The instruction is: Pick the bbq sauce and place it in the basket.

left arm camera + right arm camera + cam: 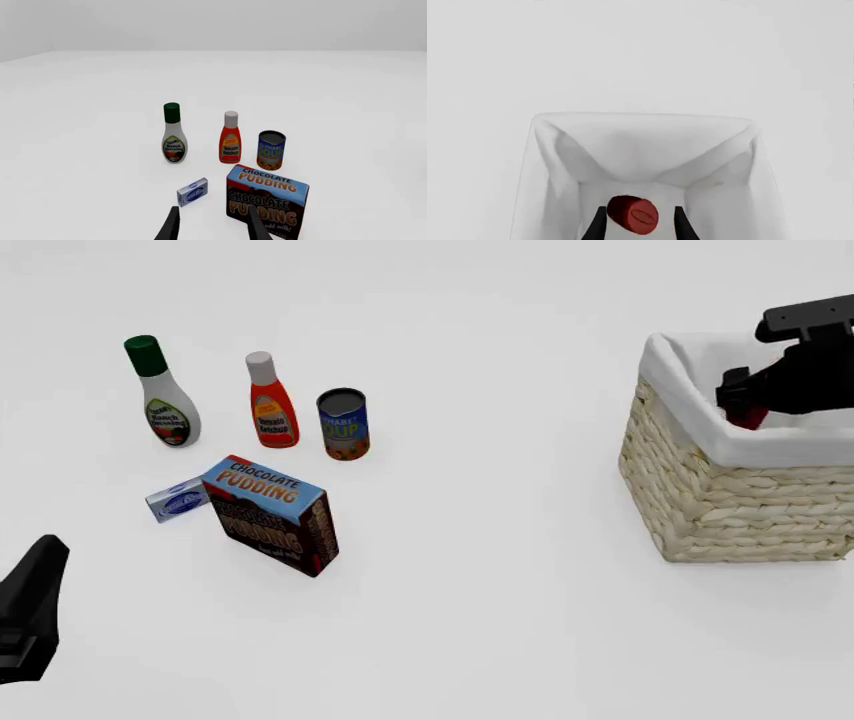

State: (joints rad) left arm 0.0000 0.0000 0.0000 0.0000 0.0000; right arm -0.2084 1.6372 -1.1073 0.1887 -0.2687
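Observation:
The bbq sauce (pixel 634 215) shows as a red cap and dark red top, tilted, inside the white-lined basket (pixel 640 145). It sits between my right gripper's (pixel 638 227) fingers, which stand apart with a gap on each side of it, so the gripper is open. In the front view the right gripper (pixel 747 400) reaches down into the wicker basket (pixel 734 500) at the right, and a bit of the red bottle (pixel 751 420) shows under it. My left gripper (pixel 212 227) is open and empty, low at the front left (pixel 34 610).
On the left stand a ranch dressing bottle with a green cap (pixel 163 395), a ketchup bottle with a white cap (pixel 271 405), a soup can (pixel 343 425), a chocolate pudding box (pixel 274 515) and a small blue-white box (pixel 176 500).

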